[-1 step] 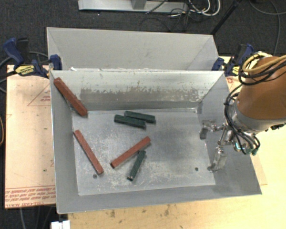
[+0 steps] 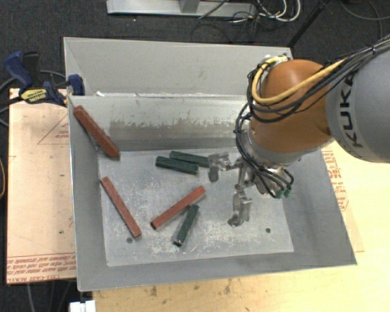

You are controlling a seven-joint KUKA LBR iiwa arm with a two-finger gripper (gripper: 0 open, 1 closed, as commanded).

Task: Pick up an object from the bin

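Right of middle brown stick (image 2: 179,208), over bare bin floor (image 2: 266,239), gripper (image 2: 225,195) spread apart, empty; we should shift left, straddle stick crosswise.

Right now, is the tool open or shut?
Open. On the tool, two grey metal fingers stand well apart over the grey metal bin floor; nothing is between them.

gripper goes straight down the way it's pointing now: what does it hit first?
Most likely the bare bin floor. The open gripper points down at a gap just right of the red-brown bar. The dark green bars lie close beside it, and depth is unclear, so it might clip them.
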